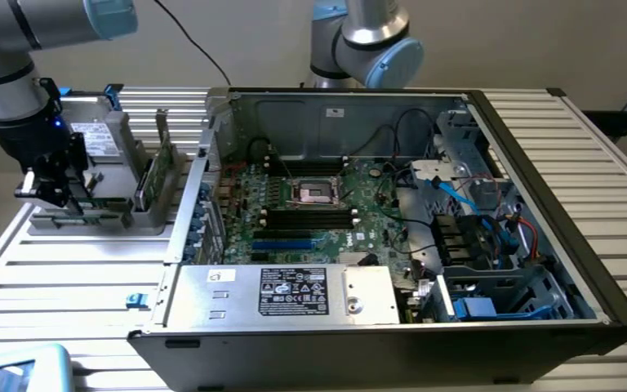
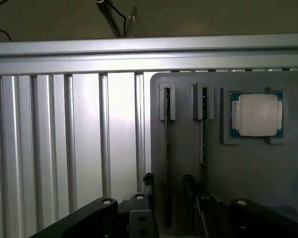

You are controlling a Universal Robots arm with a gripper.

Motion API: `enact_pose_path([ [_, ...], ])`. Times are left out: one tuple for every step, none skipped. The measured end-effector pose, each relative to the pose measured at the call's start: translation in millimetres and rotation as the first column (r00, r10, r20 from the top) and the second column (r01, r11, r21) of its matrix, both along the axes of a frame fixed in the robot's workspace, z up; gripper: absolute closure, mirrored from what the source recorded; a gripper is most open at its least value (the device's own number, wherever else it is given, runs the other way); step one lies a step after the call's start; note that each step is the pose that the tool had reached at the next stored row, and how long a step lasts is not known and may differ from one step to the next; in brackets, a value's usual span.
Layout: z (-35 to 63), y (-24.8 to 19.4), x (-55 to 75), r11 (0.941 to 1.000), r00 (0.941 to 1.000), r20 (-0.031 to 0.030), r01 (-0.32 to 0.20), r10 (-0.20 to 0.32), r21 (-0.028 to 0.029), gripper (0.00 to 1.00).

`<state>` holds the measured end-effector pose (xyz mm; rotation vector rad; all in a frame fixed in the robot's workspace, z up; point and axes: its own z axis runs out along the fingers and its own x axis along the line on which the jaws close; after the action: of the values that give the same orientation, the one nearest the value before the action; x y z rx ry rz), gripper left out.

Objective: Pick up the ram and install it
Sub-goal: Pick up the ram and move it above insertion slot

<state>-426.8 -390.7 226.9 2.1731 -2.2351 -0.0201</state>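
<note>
In the exterior view, the gripper [image 1: 50,186] hangs low over the grey holder [image 1: 74,222], on the exterior view's left of the open computer case [image 1: 591,261] and well apart from the black memory slots [image 1: 308,217].

In the wrist view, its jaws stand wide and hold nothing, with a finger [image 2: 148,181] on either side of the ram [image 2: 167,139], which stands edge-on in a holder slot. Closing off-centre could tilt the thin stick or knock the neighbouring board [image 2: 202,144].

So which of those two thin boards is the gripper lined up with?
The board farther from the silver chip: it runs between the open gripper's fingers, while the other board lies outside them.
</note>
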Motion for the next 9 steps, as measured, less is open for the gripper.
enact_pose_path([
  [-1.8, -0.3, 0.1, 1.0000, 1.0000, 0.0001, -0.002, 0.002, 0.0000, 0.63],
  [-3.3, -0.9, 0.1, 1.0000, 1.0000, 0.0000, -0.006, 0.006, 0.0000, 0.63],
  [-4.5, -1.4, 0.1, 0.9999, 0.9999, -0.0001, -0.011, 0.011, -0.0001, 0.63],
  [-5.9, -1.6, 0.1, 0.9999, 0.9999, 0.0000, -0.015, 0.015, 0.0000, 0.63],
  [-7.5, -1.6, 0.2, 0.9998, 0.9998, -0.0001, -0.019, 0.019, 0.0000, 0.63],
  [-9.4, -1.5, 0.3, 0.9998, 0.9998, 0.0000, -0.022, 0.022, 0.0000, 0.63],
  [-11.1, -1.6, 0.4, 0.9997, 0.9997, 0.0000, -0.024, 0.024, 0.0000, 0.63],
  [-12.9, -1.6, 0.5, 0.9997, 0.9997, 0.0000, -0.025, 0.025, 0.0000, 0.63],
  [-14.8, -1.6, 0.6, 0.9997, 0.9997, 0.0001, -0.026, 0.026, 0.0000, 0.63],
])
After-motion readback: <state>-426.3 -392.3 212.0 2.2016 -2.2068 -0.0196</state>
